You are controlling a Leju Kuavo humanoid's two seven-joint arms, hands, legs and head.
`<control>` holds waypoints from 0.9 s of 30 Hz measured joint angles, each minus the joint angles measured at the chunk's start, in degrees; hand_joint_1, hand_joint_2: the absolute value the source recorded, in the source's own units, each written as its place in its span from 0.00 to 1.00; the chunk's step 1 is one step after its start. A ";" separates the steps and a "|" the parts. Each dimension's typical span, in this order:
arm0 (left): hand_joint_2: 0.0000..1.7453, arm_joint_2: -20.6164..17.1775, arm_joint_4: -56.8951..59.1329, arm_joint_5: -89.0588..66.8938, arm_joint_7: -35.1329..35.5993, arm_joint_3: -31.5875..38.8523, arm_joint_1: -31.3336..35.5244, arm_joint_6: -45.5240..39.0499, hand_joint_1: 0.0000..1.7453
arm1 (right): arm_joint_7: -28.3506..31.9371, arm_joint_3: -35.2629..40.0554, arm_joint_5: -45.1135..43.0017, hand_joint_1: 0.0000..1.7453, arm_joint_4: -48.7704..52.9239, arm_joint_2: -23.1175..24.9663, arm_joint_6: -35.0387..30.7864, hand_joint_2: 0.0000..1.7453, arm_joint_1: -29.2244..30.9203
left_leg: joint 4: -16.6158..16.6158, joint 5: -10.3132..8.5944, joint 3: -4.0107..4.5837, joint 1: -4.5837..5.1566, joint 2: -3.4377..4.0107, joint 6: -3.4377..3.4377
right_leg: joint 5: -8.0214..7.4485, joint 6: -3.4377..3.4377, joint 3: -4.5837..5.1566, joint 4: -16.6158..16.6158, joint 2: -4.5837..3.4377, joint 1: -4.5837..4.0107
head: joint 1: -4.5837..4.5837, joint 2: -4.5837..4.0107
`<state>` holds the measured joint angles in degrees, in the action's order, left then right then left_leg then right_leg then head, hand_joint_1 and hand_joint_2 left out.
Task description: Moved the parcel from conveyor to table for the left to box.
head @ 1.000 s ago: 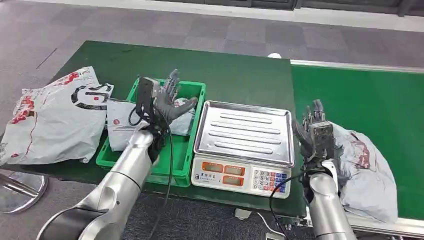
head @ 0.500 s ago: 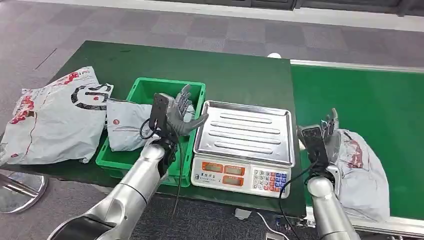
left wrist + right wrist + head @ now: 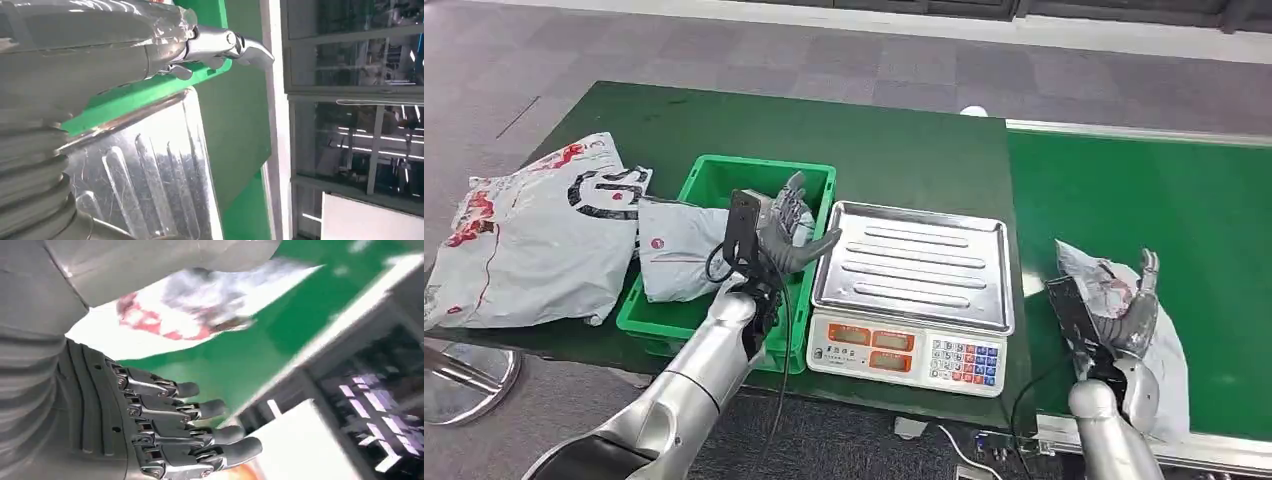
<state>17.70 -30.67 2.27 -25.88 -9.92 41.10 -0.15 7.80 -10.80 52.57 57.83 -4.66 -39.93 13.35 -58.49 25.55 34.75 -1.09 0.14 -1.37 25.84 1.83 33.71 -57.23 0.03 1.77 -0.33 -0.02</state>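
scale (image 3: 911,285) w/ steel tray, maybe off

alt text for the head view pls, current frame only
The right hand rests open against a grey parcel on the green conveyor. The left hand hovers open between a green bin and a steel scale.

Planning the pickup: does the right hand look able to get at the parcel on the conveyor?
Probably yes. The right hand sits against the parcel on the conveyor, its fingers spread and empty, with nothing between them.
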 measured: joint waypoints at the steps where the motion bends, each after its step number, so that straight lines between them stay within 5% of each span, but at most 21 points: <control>1: 1.00 -0.02 -0.15 0.17 0.00 -0.13 -0.05 -0.18 0.00 | -1.40 -0.70 1.05 0.00 -1.03 -0.18 0.15 1.00 -0.08 | 0.00 0.00 0.01 0.00 0.00 0.00 | 0.00 0.00 -0.01 0.00 -0.01 0.00 | 0.00 0.00; 6: 1.00 -0.24 -1.27 0.68 0.02 -0.17 -0.36 -0.52 0.00 | -13.21 -1.77 11.09 0.00 -7.98 -2.27 6.00 1.00 0.00 | 0.00 0.01 0.02 0.01 0.00 0.00 | 0.00 0.00 0.00 0.01 -0.02 0.02 | 0.00 0.00; 13: 1.00 -0.72 -2.23 0.24 0.53 -0.15 -0.44 -0.46 0.00 | -28.45 -1.77 28.63 0.00 -10.55 -4.48 31.56 1.00 -1.33 | 0.00 0.00 -0.03 0.00 -0.11 0.01 | 0.04 -0.01 -0.04 0.03 0.12 -0.01 | 0.00 0.00; 16: 1.00 -0.70 -2.21 -0.33 1.14 -0.15 -0.29 -0.46 0.00 | -29.44 -1.64 33.22 0.00 -9.77 -5.29 41.17 1.00 -2.02 | -0.01 0.03 -0.16 -0.03 -0.11 0.00 | 0.10 0.02 -0.19 0.09 0.11 -0.03 | -0.02 0.00; 17: 1.00 -0.59 -2.21 -0.44 1.16 -0.15 -0.19 -0.46 0.00 | -29.20 -1.64 33.68 1.00 -9.63 -5.60 42.39 1.00 -2.09 | -0.01 0.08 -0.25 -0.05 -0.14 0.08 | 0.16 0.02 -0.27 0.14 0.17 -0.04 | 0.00 0.00; 27: 1.00 -0.76 -2.05 -0.68 1.27 -0.15 0.01 -0.61 0.00 | -22.90 -1.64 33.98 1.00 -8.63 -8.33 49.16 1.00 -2.87 | -0.10 0.29 -0.79 -0.20 -0.36 0.42 | 0.30 0.22 -1.21 0.51 0.46 -0.03 | 0.00 0.00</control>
<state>16.94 -32.72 1.60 -24.61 -10.08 41.11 -0.77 -15.10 -12.44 86.55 49.20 -12.98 9.22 10.48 -58.59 25.84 33.96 -1.29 -0.23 -0.96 26.14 2.05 32.51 -56.72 0.48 1.74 -0.33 -0.02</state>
